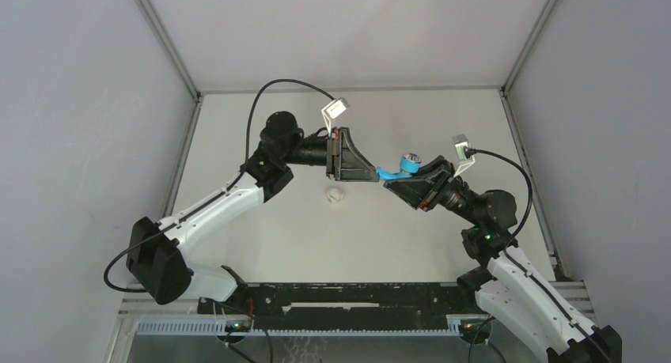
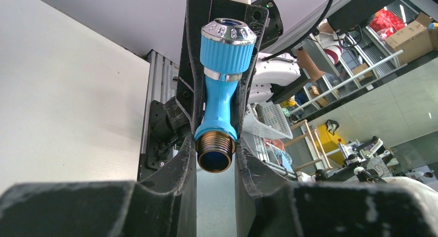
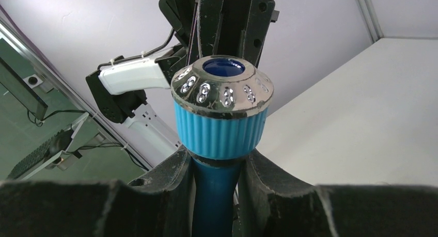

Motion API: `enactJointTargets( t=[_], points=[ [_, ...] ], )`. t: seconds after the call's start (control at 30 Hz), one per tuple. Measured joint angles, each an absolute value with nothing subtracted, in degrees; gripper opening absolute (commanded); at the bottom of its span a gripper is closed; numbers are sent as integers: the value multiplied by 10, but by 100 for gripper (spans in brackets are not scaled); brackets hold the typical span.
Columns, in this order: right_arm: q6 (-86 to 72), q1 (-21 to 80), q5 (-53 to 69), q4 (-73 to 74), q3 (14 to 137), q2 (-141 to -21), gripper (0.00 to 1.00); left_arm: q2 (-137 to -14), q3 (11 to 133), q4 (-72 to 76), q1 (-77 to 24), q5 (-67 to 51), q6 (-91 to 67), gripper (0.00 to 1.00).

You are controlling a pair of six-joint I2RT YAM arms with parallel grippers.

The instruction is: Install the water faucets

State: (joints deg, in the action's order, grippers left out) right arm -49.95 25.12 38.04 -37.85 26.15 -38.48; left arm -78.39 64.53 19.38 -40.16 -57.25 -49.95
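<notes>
Faucet (image 2: 223,92) is hanging in the air over the table (image 1: 261,244), a little right of its middle, and I am holding it from both ends. My left gripper (image 2: 215,164) is pinching narrowly on the brass threaded end, and my right gripper (image 3: 216,175) is clamping the blue stem just below the ribbed, chrome-capped knob. The knob is pointing toward the far right and the threads toward my left arm, while a small white fitting (image 1: 335,194) is lying on the table nearer and left of the faucet, apart from both grippers.
</notes>
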Motion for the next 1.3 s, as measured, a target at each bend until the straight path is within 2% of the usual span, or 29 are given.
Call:
enactJointTargets(
  t=[0.13, 0.23, 0.57, 1.0, 1.03, 1.1, 1.17, 1.3],
  points=[
    [-491, 251, 382, -364, 262, -380, 41, -785, 653, 174, -401, -574, -487, 0],
    [-478, 251, 386, -347, 263, -369, 55, -787, 668, 145, -401, -574, -470, 0],
    [-437, 252, 402, -294, 278, -343, 51, -787, 683, 109, -402, -580, -449, 0],
    [-438, 252, 399, -300, 279, -355, 54, -788, 684, 87, -402, -587, -435, 0],
    [-439, 252, 399, -302, 279, -357, 53, -788, 684, 87, -402, -587, -435, 0],
    [-440, 252, 398, -305, 279, -360, 44, -788, 684, 85, -402, -587, -434, 0],
    [-441, 252, 396, -307, 279, -365, 24, -788, 684, 84, -401, -589, -434, 0],
    [-451, 252, 390, -307, 279, -373, 0, -788, 684, 84, -399, -592, -427, 0]
  ],
)
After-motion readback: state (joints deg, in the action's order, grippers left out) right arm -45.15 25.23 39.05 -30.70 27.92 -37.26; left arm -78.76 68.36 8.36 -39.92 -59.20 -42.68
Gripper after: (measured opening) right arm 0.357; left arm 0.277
